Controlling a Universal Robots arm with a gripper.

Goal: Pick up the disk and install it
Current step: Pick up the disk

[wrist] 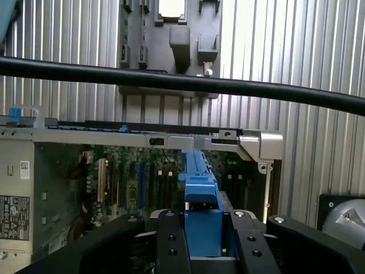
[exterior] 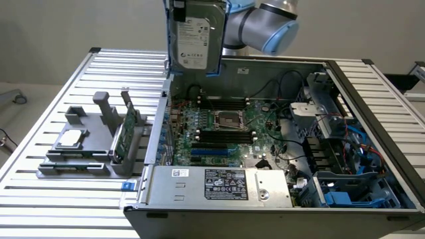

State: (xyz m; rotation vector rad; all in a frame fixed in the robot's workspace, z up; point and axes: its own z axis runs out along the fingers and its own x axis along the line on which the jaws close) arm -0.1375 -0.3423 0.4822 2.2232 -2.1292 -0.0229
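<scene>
One disk [exterior: 194, 37] hangs upright over the case [exterior: 265, 67] wall at the exterior view's left, its blue carrier clenched in the tool [wrist: 205, 240]. Carrying is in hand; installing calls for squaring it to what looks like the bay [exterior: 345, 191], far right.

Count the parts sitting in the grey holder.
4: a silver chip flat at the exterior view's left, a green card on edge nearer the case, and two thin memory sticks in the front slots. More could be hidden.
</scene>
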